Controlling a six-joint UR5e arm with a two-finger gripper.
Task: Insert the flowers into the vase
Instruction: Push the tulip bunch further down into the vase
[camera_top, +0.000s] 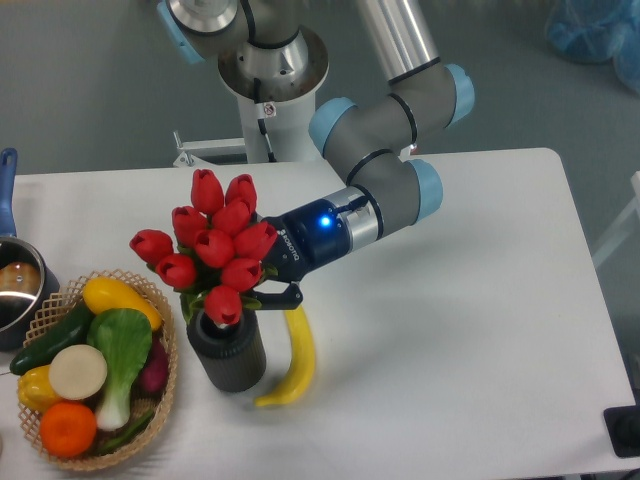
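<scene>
The flowers (215, 248), a bunch of glossy red tulip buds with green leaves, stand upright over the vase (228, 352), a short dark grey cylinder at the table's front left. Their stems go down into the vase's round opening and are hidden there; the lowest bud sits right at the rim. My gripper (268, 290) reaches in from the right, just behind the bunch, and is shut on the flowers below the buds. Its black fingers (283, 296) show only partly past the leaves.
A yellow banana (295, 356) lies just right of the vase, under the gripper. A woven basket (160, 405) of vegetables and fruit stands just left of the vase. A metal pot (14, 290) with a blue handle is at the left edge.
</scene>
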